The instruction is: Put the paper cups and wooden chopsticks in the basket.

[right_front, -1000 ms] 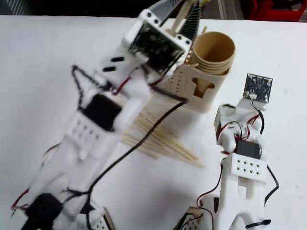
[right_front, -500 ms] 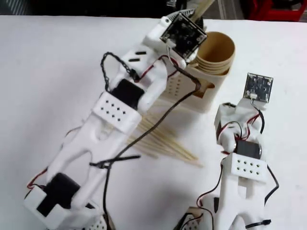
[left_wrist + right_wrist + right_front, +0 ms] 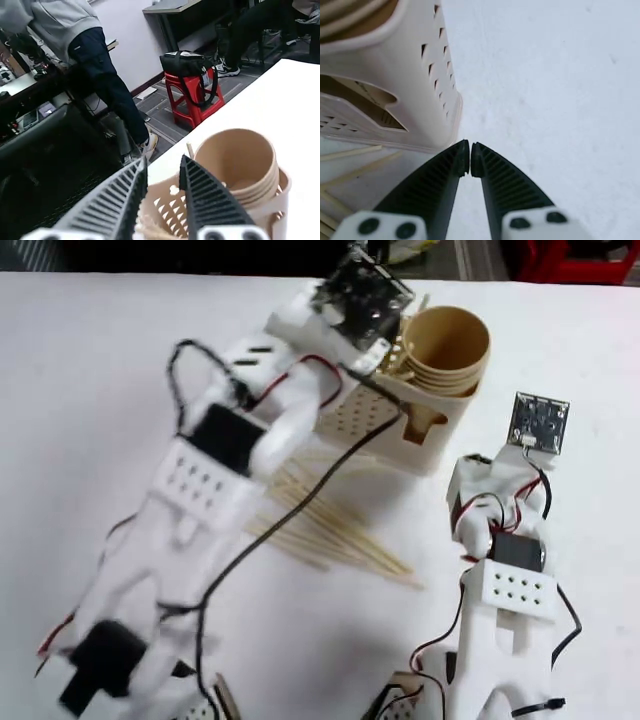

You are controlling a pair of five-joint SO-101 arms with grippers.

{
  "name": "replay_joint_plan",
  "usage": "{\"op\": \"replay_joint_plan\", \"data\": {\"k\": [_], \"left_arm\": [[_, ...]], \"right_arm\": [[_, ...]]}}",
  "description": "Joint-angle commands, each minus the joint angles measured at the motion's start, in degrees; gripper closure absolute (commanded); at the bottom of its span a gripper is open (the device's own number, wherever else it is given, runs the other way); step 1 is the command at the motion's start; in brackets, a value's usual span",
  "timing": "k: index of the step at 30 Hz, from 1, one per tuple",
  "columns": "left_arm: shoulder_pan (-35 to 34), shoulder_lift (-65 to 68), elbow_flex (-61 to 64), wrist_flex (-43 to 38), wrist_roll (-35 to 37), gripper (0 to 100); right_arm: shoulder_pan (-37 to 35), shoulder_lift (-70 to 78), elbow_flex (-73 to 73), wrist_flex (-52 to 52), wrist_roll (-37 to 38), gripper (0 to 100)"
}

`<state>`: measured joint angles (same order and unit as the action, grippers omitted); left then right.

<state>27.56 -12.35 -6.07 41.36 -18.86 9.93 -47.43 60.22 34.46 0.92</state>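
A cream perforated basket [image 3: 425, 435] stands at the table's far middle with stacked paper cups [image 3: 446, 344] in its right part. Several wooden chopsticks [image 3: 335, 535] lie loose on the table in front of it. The left arm [image 3: 225, 445] stretches up to the basket. My left gripper [image 3: 163, 163] hovers over the basket rim [image 3: 167, 202] beside the cups [image 3: 240, 160], open, with nothing between its fingers. One chopstick [image 3: 190, 149] stands upright in the basket. My right gripper [image 3: 470, 158] is shut and empty, low over the table by the basket's corner [image 3: 395, 85].
The right arm [image 3: 500, 540] rests on the table to the right of the basket. Loose chopsticks [image 3: 355, 172] lie beside the basket's base. Bare white tabletop [image 3: 90, 390] spreads out to the left. A red stool [image 3: 192, 97] and a person stand beyond the far edge.
The left arm has swung about over the basket. The chopsticks seen between its fingers a second ago are no longer there. The right arm has kept still.
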Motion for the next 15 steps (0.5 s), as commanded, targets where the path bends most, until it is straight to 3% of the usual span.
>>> {"op": "replay_joint_plan", "data": {"k": [1, 4, 8, 15], "left_arm": [[-1.5, -10.9, -3.4, 9.8, 0.2, 88], [-2.9, -16.5, -3.3, 17.3, 0.1, 88], [-6.6, -24.7, 2.4, 23.6, 0.1, 97], [-14.2, -45.5, 24.0, 23.0, 0.1, 97]], "right_arm": [[0.3, -1.1, -2.5, -1.1, -0.3, 97.4], [0.3, -1.1, -2.5, -1.1, -0.3, 97.4], [0.3, -1.0, -2.5, -1.1, -0.2, 97.4], [0.7, -1.5, -4.1, -0.8, -0.1, 92.6]]}}
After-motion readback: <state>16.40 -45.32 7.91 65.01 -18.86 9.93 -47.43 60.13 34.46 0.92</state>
